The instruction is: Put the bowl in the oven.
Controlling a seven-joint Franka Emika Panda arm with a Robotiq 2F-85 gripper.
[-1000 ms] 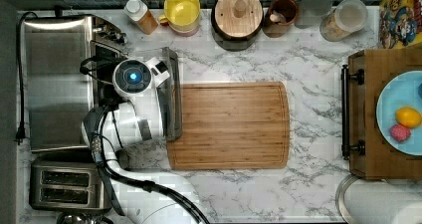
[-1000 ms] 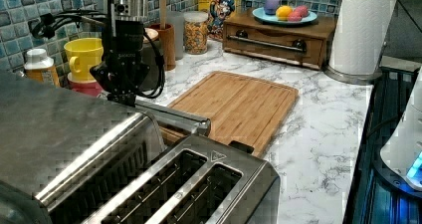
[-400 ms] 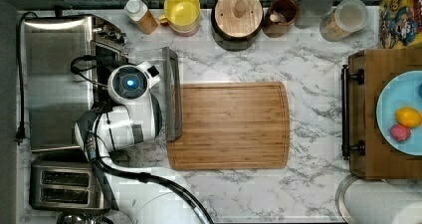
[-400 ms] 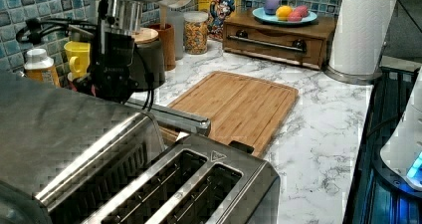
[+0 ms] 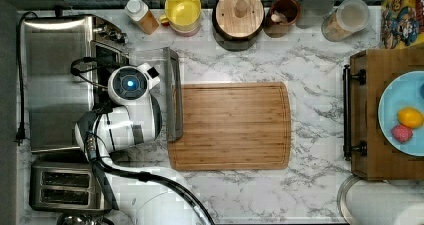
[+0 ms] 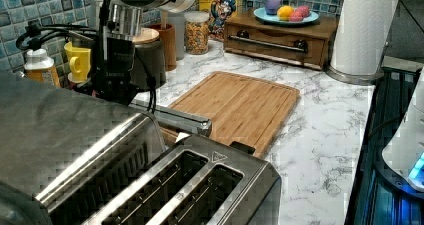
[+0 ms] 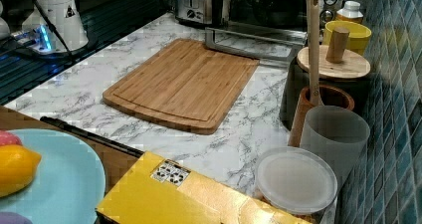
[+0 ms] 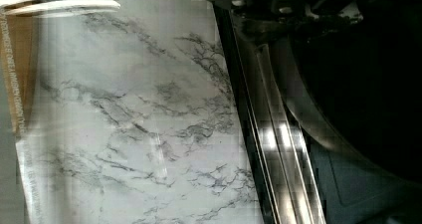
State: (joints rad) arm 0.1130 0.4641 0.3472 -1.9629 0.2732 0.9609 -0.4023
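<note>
Bowl (image 8: 358,84) first: I take the dark rounded mass in the wrist view to be it, sitting just past the hinge rail of the oven (image 5: 55,80) and so at the mouth of the cavity; its outline is too dark for me to be sure. My tool (image 6: 115,85) hangs low in front of the oven, over the dropped glass door (image 5: 155,85); I cannot tell whether it is clamped on the bowl or apart.

The step in hand, as I judge it, is the placing. To do it well I should keep the bowl level; carry it deep enough that the door can shut; set it down fully before letting go; then back out straight, clear of the door handle (image 6: 170,119).

On the tabletop (image 5: 310,50) I count one oven; one two-slot toaster (image 5: 65,185); one cutting board (image 5: 230,125); one yellow cup (image 5: 183,7); one wooden-lidded canister (image 5: 240,7); one light blue plate (image 5: 400,100).
</note>
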